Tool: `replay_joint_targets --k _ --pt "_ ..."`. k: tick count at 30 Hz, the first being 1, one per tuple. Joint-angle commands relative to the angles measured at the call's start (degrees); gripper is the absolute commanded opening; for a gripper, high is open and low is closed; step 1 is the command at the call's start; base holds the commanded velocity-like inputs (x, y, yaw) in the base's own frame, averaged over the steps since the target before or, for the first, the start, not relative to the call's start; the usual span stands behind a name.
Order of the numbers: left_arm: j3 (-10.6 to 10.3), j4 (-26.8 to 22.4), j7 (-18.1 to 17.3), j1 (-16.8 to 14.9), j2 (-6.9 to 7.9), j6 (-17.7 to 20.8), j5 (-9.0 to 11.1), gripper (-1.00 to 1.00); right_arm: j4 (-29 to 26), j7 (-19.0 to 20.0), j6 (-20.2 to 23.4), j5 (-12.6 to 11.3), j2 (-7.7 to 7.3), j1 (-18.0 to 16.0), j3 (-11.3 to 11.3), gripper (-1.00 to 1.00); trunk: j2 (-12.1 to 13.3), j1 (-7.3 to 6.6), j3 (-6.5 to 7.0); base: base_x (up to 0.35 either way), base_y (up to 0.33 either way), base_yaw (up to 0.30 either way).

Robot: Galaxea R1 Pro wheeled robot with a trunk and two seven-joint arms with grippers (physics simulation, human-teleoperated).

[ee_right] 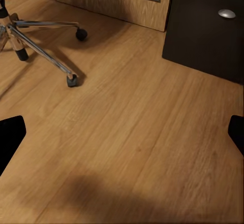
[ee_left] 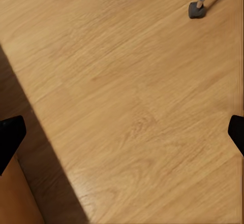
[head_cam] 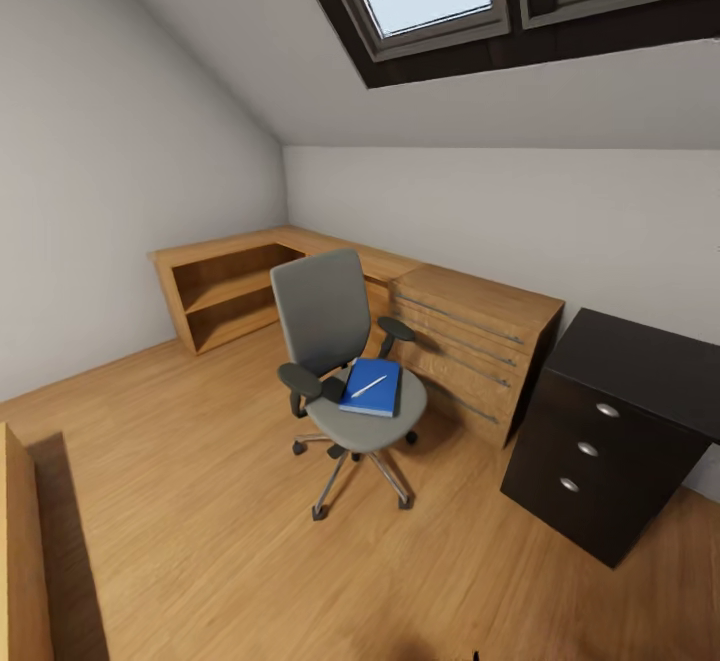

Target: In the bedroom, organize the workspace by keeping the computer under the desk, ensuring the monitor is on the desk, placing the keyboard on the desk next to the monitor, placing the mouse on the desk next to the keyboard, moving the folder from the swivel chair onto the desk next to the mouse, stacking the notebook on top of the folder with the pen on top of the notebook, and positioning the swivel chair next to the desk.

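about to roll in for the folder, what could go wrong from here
The pen lies loose on the blue folder on the swivel chair; tilting the folder could roll it off. The chair stands on casters and may scoot if nudged. The black drawer unit is close on the right and could catch the right arm.

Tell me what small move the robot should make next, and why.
Probably roll forward toward the swivel chair: the blue folder with the pen on it lies on its seat, out of reach, and both grippers hang open over bare floor.

Head view high over swivel chair (head_cam: 345, 371); wrist views floorward, near its base.
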Motion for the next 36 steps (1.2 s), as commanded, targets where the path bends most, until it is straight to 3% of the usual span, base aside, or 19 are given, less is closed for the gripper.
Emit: replay_joint_targets --k 1,12,17,36 --pt "-0.4 0.0 0.4 0.0 0.05 -0.3 0.6 1.00 0.0 -0.2 -0.1 0.3 0.03 0.0 -0.3 1.00 0.0 0.00 -0.06 0.000 0.000 -0.193" --pt "-0.4 0.0 0.4 0.0 0.05 -0.3 0.6 1.00 0.0 -0.1 -0.2 0.7 0.12 0.0 -0.1 1.00 0.0 0.00 -0.06 0.006 0.000 -0.018" --pt "-0.4 0.0 0.3 0.0 -0.01 -0.3 0.5 1.00 0.0 -0.1 -0.2 0.7 0.10 0.0 -0.1 1.00 0.0 0.00 -0.06 0.229 0.000 -0.067" --pt "-0.5 0.0 0.3 0.0 -0.01 -0.2 0.5 1.00 0.0 -0.1 -0.1 0.7 0.07 0.0 -0.1 1.00 0.0 0.00 -0.06 0.055 -0.014 -0.278"
